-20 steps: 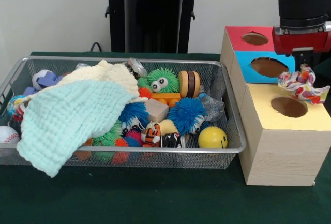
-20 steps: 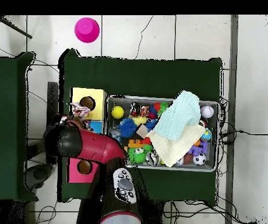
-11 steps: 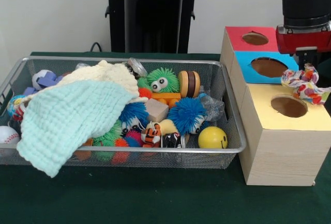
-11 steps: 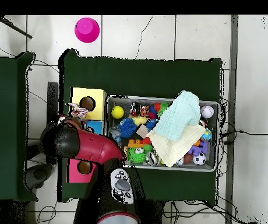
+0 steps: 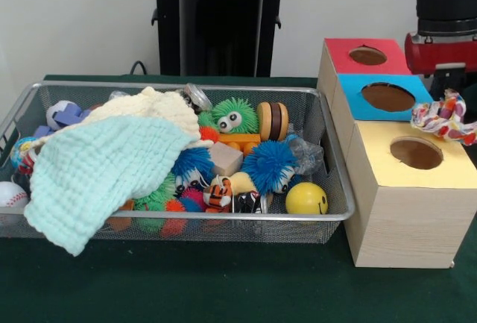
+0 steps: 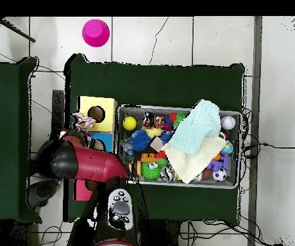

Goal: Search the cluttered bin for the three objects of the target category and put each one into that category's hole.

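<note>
A crumpled white cloth with coloured spots hangs from my gripper (image 5: 449,96), which is shut on it. It is held over the right edge of the yellow-topped box (image 5: 387,140), to the right of that box's round hole (image 5: 416,153). Behind that box stand the blue-topped box (image 5: 358,88) and the red-topped box (image 5: 339,51), each with a hole. Seen from overhead, the spotted cloth (image 6: 83,120) is at the yellow box's (image 6: 102,102) left edge, past the end of the red arm (image 6: 86,163). The wire bin (image 5: 328,215) is packed with toys.
A mint cloth (image 5: 97,170) drapes over the bin's left half, on top of a cream cloth (image 5: 153,105). Fuzzy balls in blue (image 5: 268,165) and green (image 5: 234,115), a yellow smiley ball (image 5: 306,198) and a baseball (image 5: 10,195) lie inside. A pink cup (image 6: 95,32) stands on the floor.
The arm has barely moved in the front view, keeping the spotted cloth over the yellow box's right side, beside its hole.
</note>
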